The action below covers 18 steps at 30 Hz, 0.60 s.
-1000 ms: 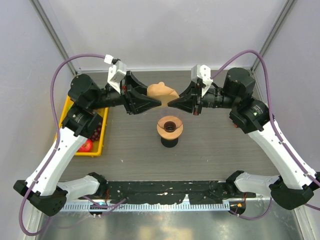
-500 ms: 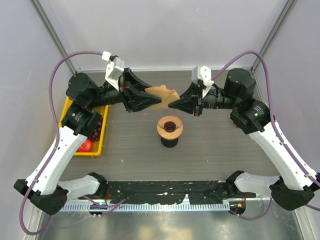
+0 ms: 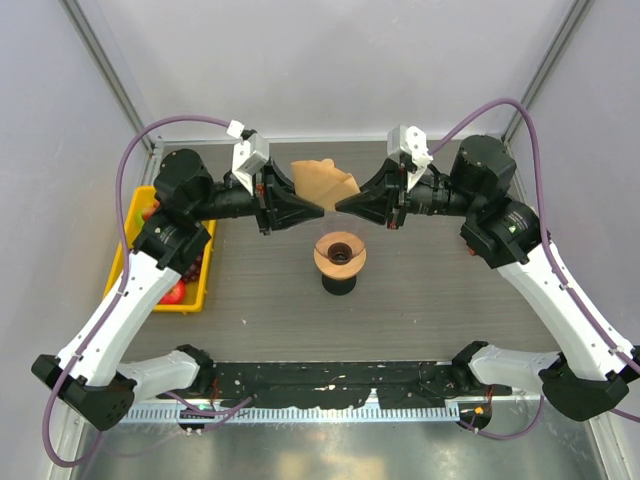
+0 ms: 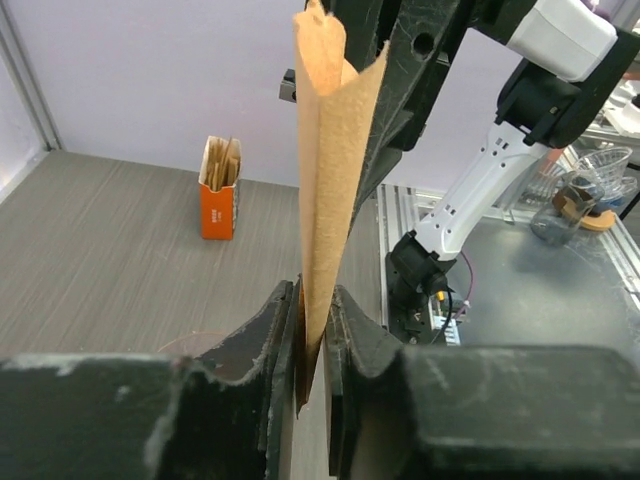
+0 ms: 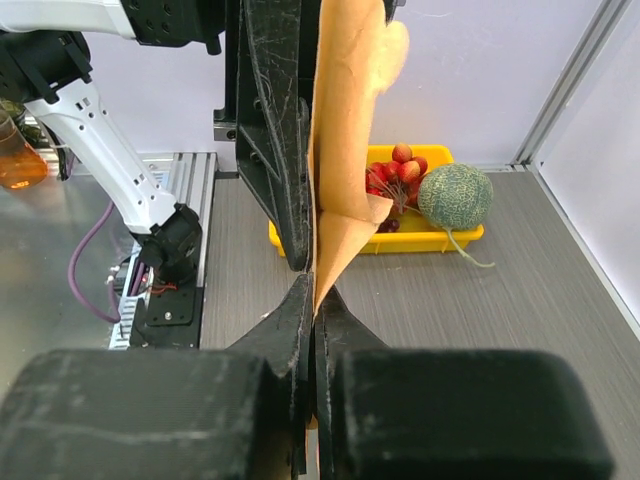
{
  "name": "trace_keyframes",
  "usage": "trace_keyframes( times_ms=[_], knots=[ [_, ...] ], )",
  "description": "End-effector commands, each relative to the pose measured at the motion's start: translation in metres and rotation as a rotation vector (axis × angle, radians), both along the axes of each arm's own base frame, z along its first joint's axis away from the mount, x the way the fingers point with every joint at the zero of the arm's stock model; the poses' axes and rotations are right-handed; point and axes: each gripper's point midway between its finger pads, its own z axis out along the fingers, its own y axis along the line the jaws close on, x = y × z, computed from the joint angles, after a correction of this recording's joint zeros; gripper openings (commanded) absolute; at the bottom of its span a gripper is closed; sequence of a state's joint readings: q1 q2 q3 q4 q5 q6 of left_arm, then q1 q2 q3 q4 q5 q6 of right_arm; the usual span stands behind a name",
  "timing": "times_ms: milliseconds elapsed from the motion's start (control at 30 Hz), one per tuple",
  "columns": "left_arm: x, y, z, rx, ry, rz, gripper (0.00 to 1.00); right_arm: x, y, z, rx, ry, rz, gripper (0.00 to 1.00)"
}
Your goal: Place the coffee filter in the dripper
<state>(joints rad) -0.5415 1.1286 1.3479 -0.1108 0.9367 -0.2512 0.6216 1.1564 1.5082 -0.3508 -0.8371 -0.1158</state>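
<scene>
Grippers are counted as two: the left gripper [image 3: 319, 206] and the right gripper [image 3: 339, 206] are each pinched on one coffee filter [image 3: 320, 181], held aloft, apart from one dripper [image 3: 340, 256].

Robotics laboratory test cell: plain white panels [image 3: 330, 60] in aluminium framing [image 3: 105, 70] enclose a grey tabletop [image 3: 260, 310], with a black mounting rail [image 3: 330, 375] (bolted down) along its near edge.
</scene>
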Motion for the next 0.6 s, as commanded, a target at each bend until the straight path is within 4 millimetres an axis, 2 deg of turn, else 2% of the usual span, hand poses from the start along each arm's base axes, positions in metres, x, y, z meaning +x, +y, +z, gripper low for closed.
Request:
trace_keyframes(
  times_ms=[0,33,67,133,167,200,233,300,433,567],
  knots=[
    [-0.01,0.002,0.005,-0.004,-0.04,-0.043,0.17,-0.007,-0.003,0.021,0.056,-0.043,0.003,0.05],
    [-0.01,0.003,0.005,-0.005,-0.041,-0.045,0.11,-0.008,-0.003,0.022,0.057,-0.043,0.006,0.05],
    [-0.011,0.002,0.006,-0.007,-0.045,-0.046,0.0,-0.007,-0.003,0.022,0.058,-0.043,0.004,0.05],
    [-0.013,0.002,0.008,-0.01,-0.053,-0.057,0.0,-0.008,-0.004,0.023,0.057,-0.04,0.001,0.08],
    [-0.013,0.003,0.008,-0.009,-0.053,-0.06,0.0,-0.009,-0.005,0.023,0.05,-0.036,-0.001,0.22],
    [-0.014,0.003,0.007,-0.008,-0.052,-0.063,0.0,-0.009,-0.006,0.026,0.05,-0.041,-0.007,0.29],
    [-0.014,0.004,0.007,-0.005,-0.054,-0.061,0.0,-0.01,-0.009,0.027,0.044,-0.039,-0.015,0.45],
    [-0.013,0.005,0.002,0.006,-0.07,-0.047,0.0,-0.009,-0.013,0.032,0.044,-0.027,-0.033,0.59],
    [-0.004,0.011,-0.014,0.053,-0.194,0.018,0.0,-0.011,-0.024,0.051,0.082,0.015,-0.068,0.66],
    [0.007,0.018,-0.014,0.083,-0.368,0.087,0.0,-0.01,-0.032,0.066,0.13,0.064,-0.11,0.66]
  ],
)
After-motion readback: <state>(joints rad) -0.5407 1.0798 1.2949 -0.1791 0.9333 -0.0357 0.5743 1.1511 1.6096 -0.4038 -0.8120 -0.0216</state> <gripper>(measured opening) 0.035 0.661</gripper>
